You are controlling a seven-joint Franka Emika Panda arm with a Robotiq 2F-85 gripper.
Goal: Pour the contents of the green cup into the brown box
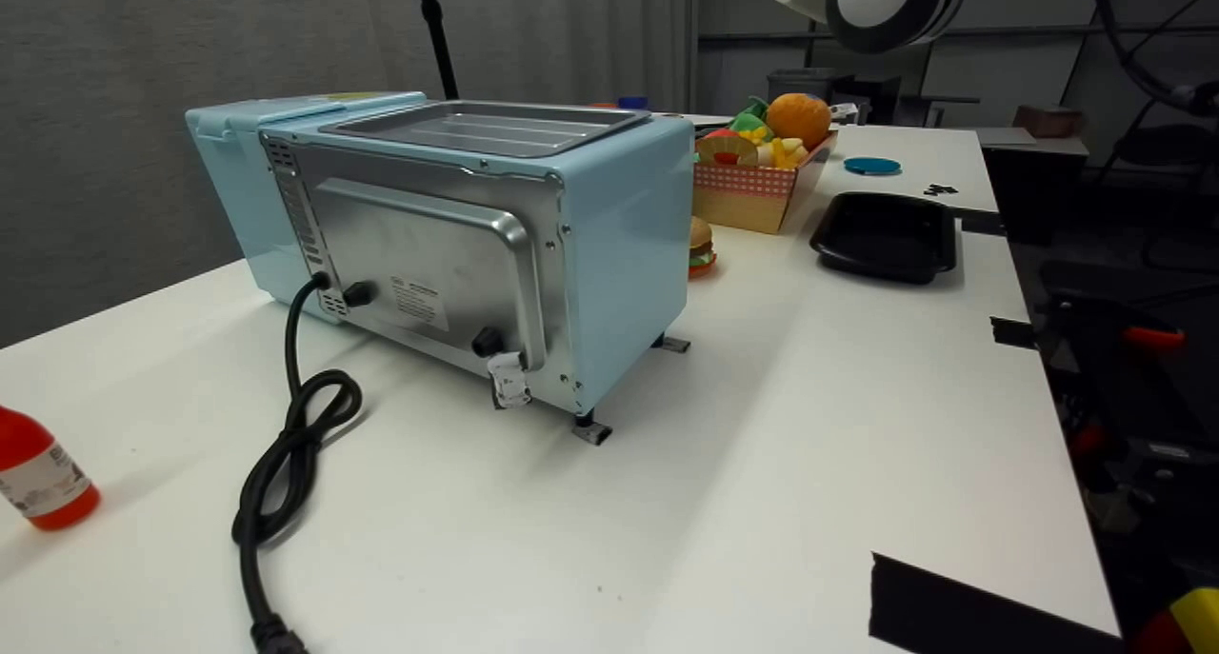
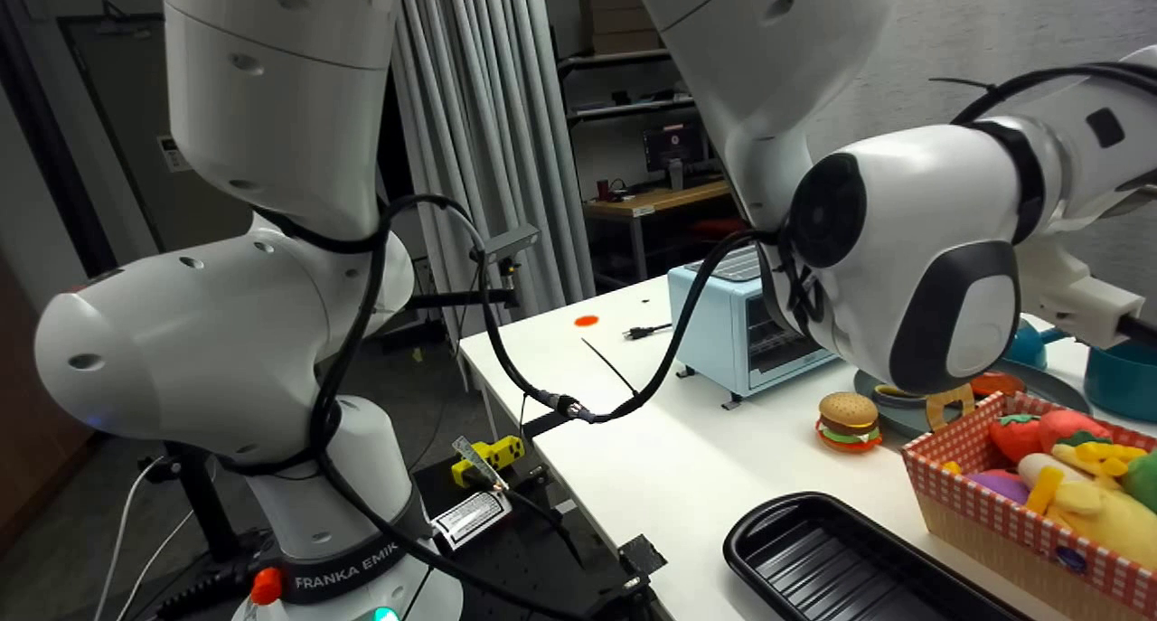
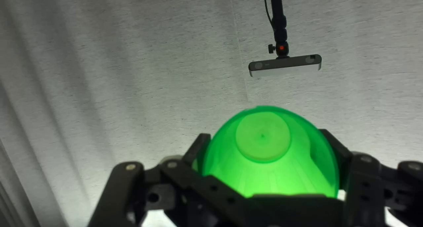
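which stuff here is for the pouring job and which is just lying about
For the job:
cup, gripped by the end effector; contents can't be made out
box, with toy food in it

Just lying about:
oven
burger
tray
bottle
blue disc

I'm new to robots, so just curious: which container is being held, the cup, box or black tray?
The green cup, held in the tool; the brown box and black tray both stand on the white table.
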